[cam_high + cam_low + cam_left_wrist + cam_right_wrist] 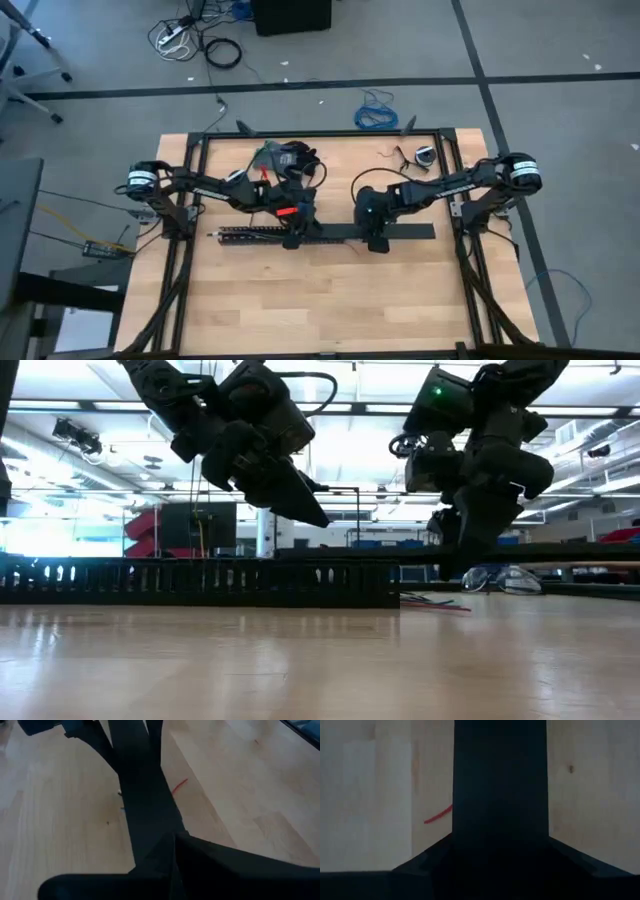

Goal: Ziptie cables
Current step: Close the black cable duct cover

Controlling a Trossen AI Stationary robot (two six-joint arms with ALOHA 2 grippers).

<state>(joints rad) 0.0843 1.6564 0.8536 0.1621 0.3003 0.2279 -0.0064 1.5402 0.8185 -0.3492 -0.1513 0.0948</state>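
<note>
The cables (432, 602) show best in the low view, as a few thin strands, one reddish, lying flat on the table (330, 290) just past the end of the slotted black channel (200, 582) and under the raised black strip (520, 552). From above they are mostly hidden beneath the arms and the strip (400, 233), so their exact place on the table cannot be told beyond lying near the middle, between the two grippers. A short red wire (438, 814) lies on the wood beside the strip in the right wrist view, and a red piece (179, 786) also shows in the left wrist view. The right gripper (377, 240) is closed on the black strip, which it holds level above the table, its fingers at either side of the strip's flat face. The left gripper (296, 236) sits over the inner end of the slotted channel (255, 236), where channel and strip meet; whether its fingers grip anything cannot be told. Toward the far edge lie a tangle of wires (285, 158) and a small round object (425, 155).
</note>
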